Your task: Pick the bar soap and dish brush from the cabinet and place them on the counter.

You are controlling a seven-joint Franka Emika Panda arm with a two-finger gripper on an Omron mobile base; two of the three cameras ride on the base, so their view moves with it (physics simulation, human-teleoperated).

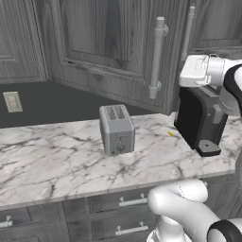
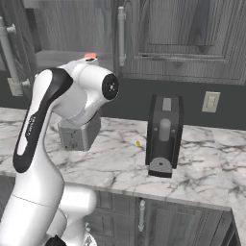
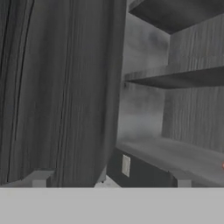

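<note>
Dark wood-grain cabinet (image 3: 65,87) stands open above the marble bench (image 1: 56,156), its bar soap (image 2: 90,56) on the lower shelf (image 3: 175,157); the wide-open, empty claw (image 3: 111,183) should draw back and to the left, swinging the door wider.

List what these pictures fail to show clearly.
1. Bar soap: hand view, cut off by the right edge; right base view, mostly behind the arm.
2. Cabinet shelf: hand view, its right part cut off by the edge.
3. Toaster: right base view, partly behind the arm.
4. Yellow speck: left base view, too small to identify.
</note>
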